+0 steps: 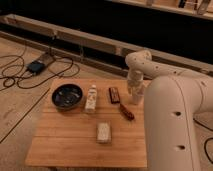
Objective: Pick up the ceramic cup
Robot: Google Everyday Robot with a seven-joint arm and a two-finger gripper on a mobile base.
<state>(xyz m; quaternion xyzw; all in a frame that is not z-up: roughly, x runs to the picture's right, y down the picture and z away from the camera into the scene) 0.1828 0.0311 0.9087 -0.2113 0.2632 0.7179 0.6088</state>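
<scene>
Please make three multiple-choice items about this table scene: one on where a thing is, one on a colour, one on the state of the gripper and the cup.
1. Where does the white bottle stand?
A. just right of the dark bowl
B. at the table's near left corner
C. inside the bowl

2. What colour is the ceramic cup?
A. red
B. white
C. black

3. Where is the gripper?
A. low at the cup, at the table's right edge
B. over the bowl
C. out of view

Answers: 1 A, the bottle is beside the bowl's right rim. 2 B, the cup shows pale white. 3 A, the arm ends right at the cup.
</scene>
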